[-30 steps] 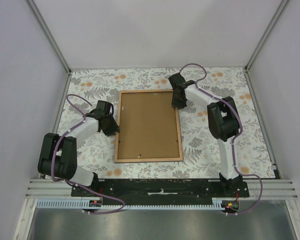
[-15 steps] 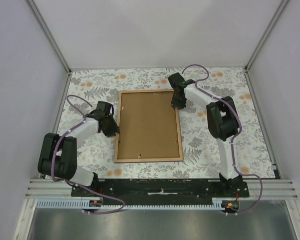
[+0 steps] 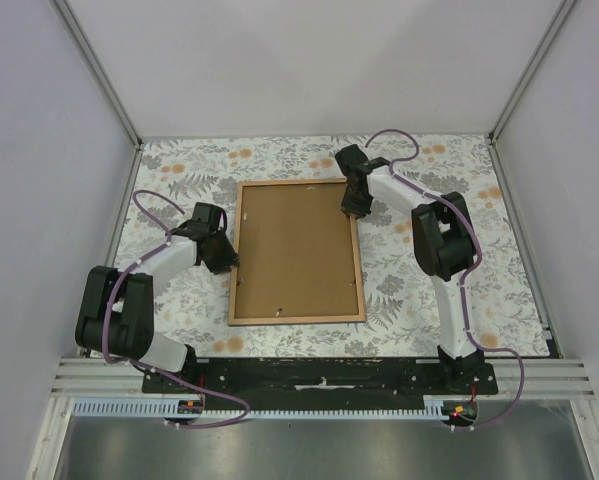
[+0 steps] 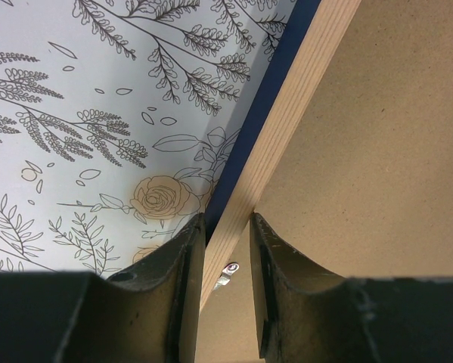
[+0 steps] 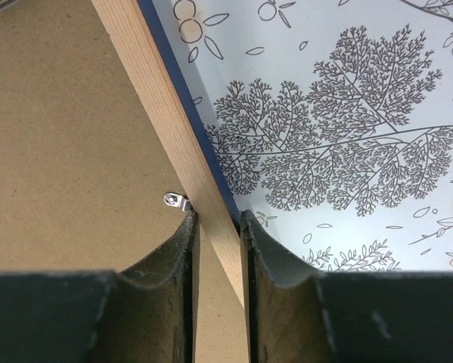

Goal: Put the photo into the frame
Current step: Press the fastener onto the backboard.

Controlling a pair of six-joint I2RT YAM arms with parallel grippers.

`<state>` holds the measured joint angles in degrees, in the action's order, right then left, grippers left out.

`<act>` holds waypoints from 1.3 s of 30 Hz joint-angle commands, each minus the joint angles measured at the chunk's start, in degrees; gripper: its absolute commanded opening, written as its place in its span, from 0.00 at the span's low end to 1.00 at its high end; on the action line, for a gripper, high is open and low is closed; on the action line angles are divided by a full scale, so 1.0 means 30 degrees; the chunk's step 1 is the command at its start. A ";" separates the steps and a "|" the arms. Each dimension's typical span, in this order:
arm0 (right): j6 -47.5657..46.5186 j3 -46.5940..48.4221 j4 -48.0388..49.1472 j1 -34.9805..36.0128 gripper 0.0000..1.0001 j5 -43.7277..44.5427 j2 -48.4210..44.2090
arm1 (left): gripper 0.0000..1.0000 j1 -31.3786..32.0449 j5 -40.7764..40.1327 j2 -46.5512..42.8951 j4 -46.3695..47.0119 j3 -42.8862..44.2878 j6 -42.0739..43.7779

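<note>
The frame [image 3: 297, 320] lies flat on the flowered table with its light wood rim up and a dark blue edge beneath. A brown backing board [image 3: 297, 250] fills it. The photo is hidden. My left gripper [image 3: 226, 256] stands astride the left rim [image 4: 287, 121], and both fingertips of the left gripper [image 4: 228, 225] are part open around the wood. My right gripper [image 3: 353, 208] sits on the right rim near the far corner. In the wrist view the right gripper [image 5: 218, 221] is shut across that rim [image 5: 162, 113].
Small metal tabs [image 5: 177, 201] [image 4: 228, 272] stick out from the rim over the board. Flowered tablecloth [image 3: 419, 290] surrounds the frame. Grey walls with metal posts [image 3: 99, 70] enclose the table on three sides.
The right wrist has turned slightly. The frame and the left arm have not moved.
</note>
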<state>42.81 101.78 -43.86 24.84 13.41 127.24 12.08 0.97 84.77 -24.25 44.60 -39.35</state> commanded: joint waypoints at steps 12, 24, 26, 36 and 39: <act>-0.2428 -0.1200 0.1229 -0.0076 0.08 0.1214 0.0186 | 0.43 0.0018 0.1286 -0.0658 0.0116 0.0045 0.0461; -0.4717 -0.3748 0.2547 -0.0691 0.07 0.1127 -0.1806 | 0.61 0.0690 0.0527 -0.2651 -0.1994 0.0896 0.2570; -0.5126 -0.4012 0.2840 -0.0838 0.06 0.0630 -0.2012 | 0.61 0.0924 0.0146 -0.2710 -0.2257 0.0837 0.2892; -0.5773 -0.5038 0.3456 -0.1015 0.04 -0.0513 -0.2394 | 0.61 0.2624 -0.0852 -0.1628 -0.2932 0.0983 0.3802; -0.5773 -0.5243 0.3602 -0.1044 0.04 -0.0690 -0.2423 | 0.61 0.2859 -0.0997 -0.1130 -0.2903 0.0984 0.3831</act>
<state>27.11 88.51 -31.16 22.28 10.98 119.77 19.77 -0.03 79.88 -32.34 45.60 -30.48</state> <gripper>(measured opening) 0.247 0.612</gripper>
